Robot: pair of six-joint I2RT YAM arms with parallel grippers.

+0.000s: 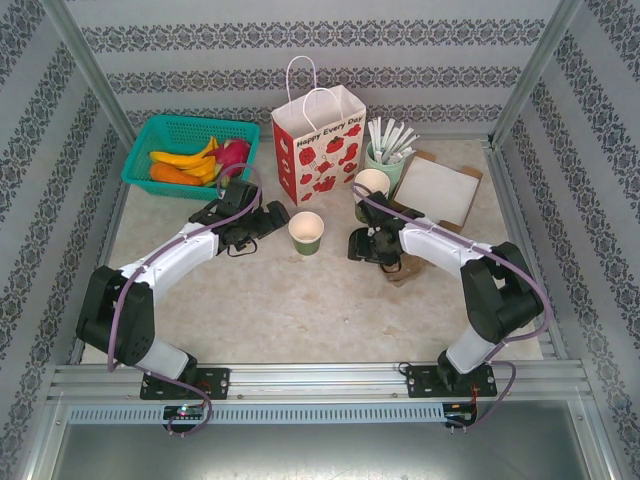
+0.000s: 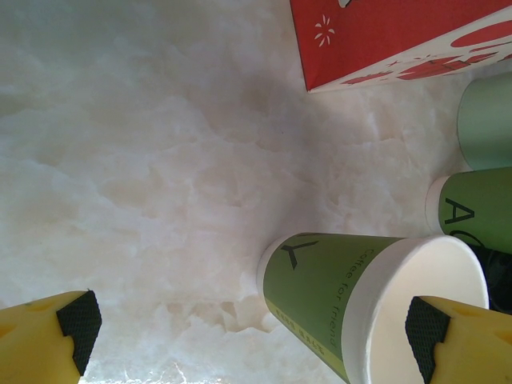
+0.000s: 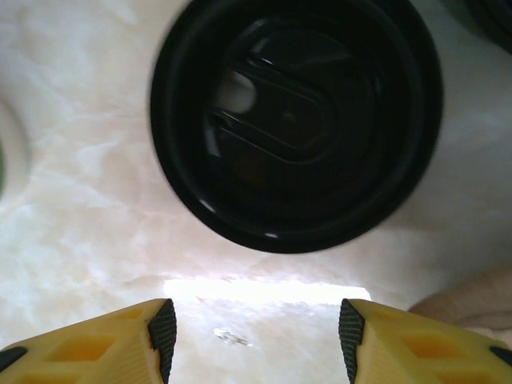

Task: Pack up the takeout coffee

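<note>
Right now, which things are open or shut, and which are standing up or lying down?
green paper cup: standing up, no lid on
black lid: lying flat on the table, off the cup
paper bag: standing up, top open
left gripper: open
right gripper: open, holding nothing
green basket: has fruit in it

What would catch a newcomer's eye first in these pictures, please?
A tall red and white paper bag stands at the back centre of the table, a teal basket of fruit to its left. In front of the bag stands a green cup with no lid. The open right claw hangs just short of a round black lid.
</note>
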